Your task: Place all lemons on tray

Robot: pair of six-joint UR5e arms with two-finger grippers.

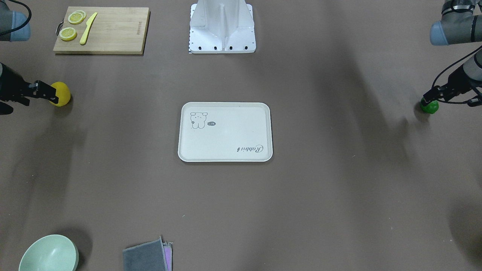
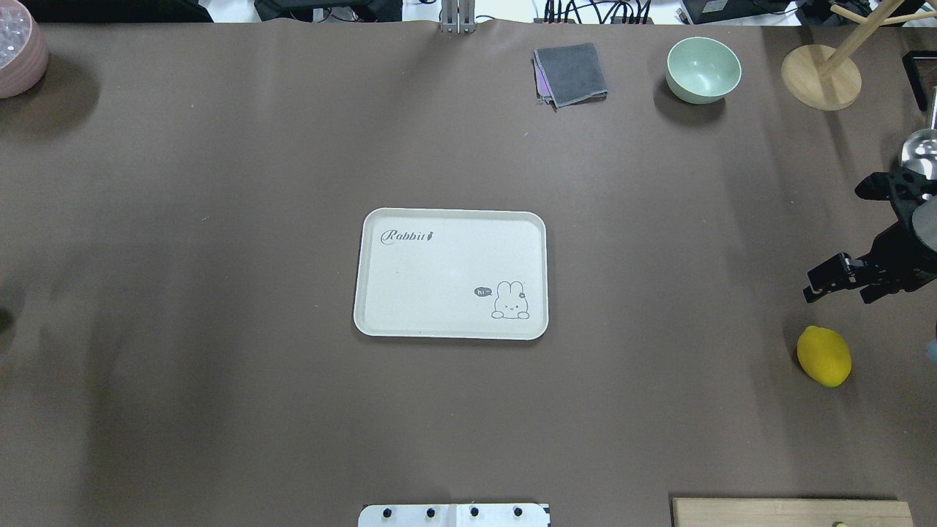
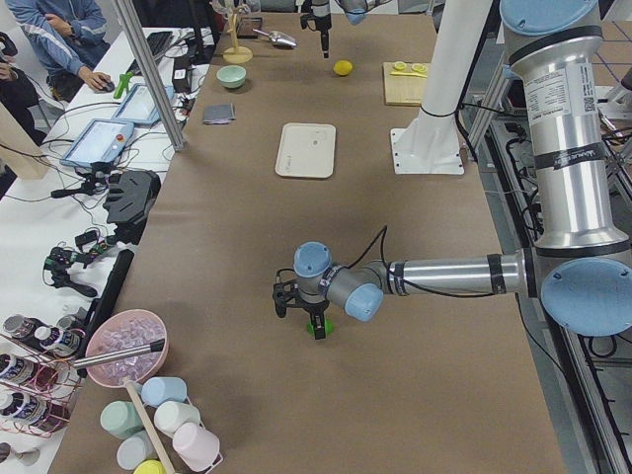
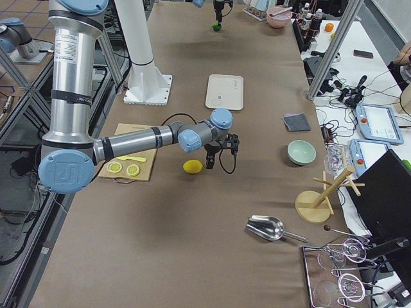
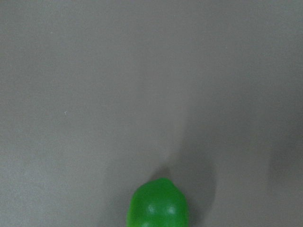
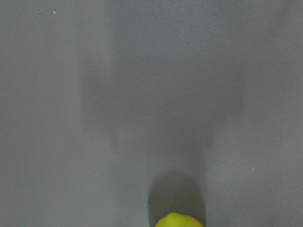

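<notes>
Centring before closing matters most: my right gripper [image 2: 838, 289], jaws apart, hangs just beside the yellow lemon [image 2: 824, 356]; my left gripper [image 3: 299, 318], also apart, hovers at the green lemon [image 1: 429, 107]. Both lie on the counter [image 2: 219, 402], well apart from the bare tray [image 2: 381, 322].

Brown table [image 1: 339, 188] had the cream tray [image 1: 225, 160] dead center, yellow lemon [image 1: 62, 93] and green lemon [image 1: 430, 107] way off at opposite ends, plus cutting board [image 1: 116, 32], mint bowl [image 1: 49, 254] and grey cloth [image 1: 145, 258].
</notes>
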